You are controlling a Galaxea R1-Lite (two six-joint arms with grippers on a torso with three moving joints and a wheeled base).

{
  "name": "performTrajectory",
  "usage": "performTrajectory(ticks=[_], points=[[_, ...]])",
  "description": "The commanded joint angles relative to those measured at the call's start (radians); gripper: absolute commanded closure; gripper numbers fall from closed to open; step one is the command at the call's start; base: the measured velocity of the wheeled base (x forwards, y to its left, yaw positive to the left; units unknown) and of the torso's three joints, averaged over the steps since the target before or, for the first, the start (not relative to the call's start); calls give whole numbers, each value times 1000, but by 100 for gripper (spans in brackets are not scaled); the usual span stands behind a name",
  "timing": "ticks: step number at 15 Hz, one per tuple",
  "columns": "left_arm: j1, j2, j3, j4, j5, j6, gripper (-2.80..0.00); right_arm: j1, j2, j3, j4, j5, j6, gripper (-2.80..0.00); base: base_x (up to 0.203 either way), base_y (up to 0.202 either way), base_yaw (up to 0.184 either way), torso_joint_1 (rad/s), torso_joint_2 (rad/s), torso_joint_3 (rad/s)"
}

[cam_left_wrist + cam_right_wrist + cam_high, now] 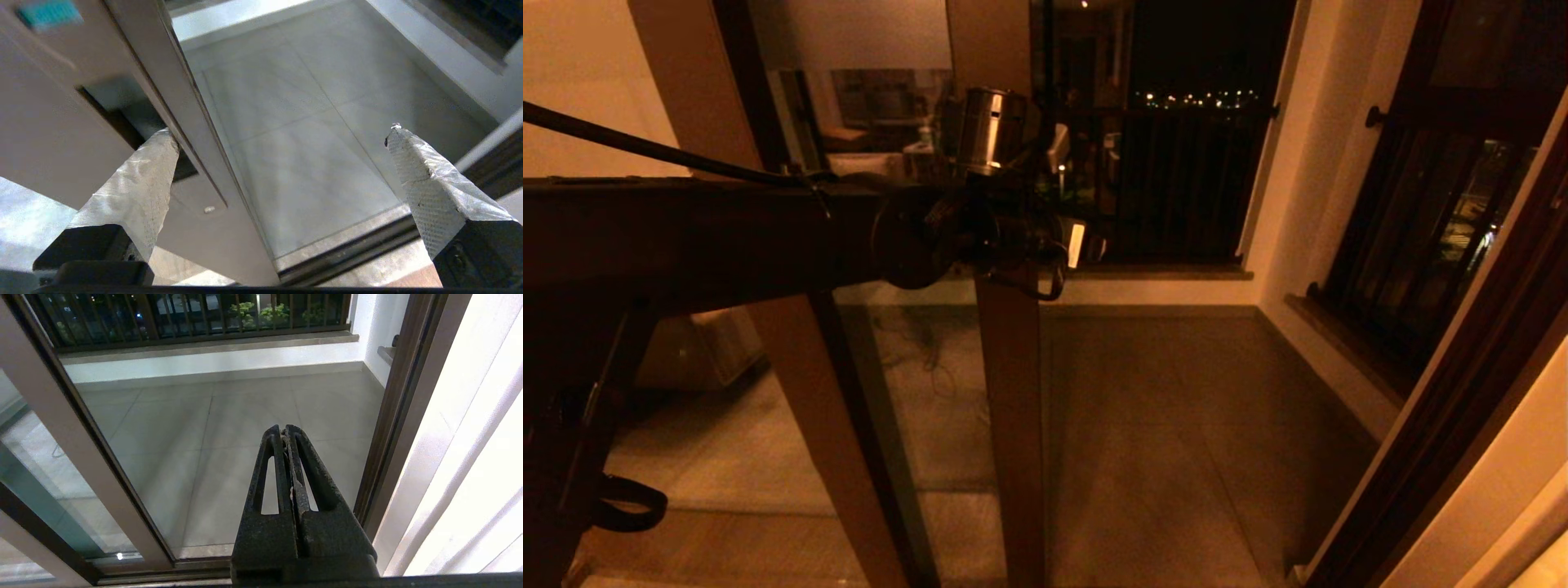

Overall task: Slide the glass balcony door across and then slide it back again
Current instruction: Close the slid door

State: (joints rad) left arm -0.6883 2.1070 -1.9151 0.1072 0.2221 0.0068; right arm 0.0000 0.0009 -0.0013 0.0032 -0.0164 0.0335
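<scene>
hidden: left pincer (1058,245) mostly behind its own dark arm | cut off: tall brown-framed glass balcony door (1010,392), top and bottom

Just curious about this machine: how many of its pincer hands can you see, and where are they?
2. The left gripper is open at the glass balcony door, one finger by its handle slot. The right gripper is shut, idle before the open doorway.

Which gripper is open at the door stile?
The left gripper, fingers spread, one fingertip at the glass balcony door's handle slot. The right gripper is shut.
</scene>
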Motion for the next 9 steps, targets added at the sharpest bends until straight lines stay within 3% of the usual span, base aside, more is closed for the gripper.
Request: performTrajectory(ticks=[1,7,9], points=[[0,8,-1,3,6,9,-280,0,1,0,0,0,0,0,0,0,0,0,0,0],[-20,21,-13,2,5,24,-280,0,1,0,0,0,0,0,0,0,0,0,0,0],[-23,37,-12,-69,6,24,-280,0,1,0,0,0,0,0,0,0,0,0,0,0]])
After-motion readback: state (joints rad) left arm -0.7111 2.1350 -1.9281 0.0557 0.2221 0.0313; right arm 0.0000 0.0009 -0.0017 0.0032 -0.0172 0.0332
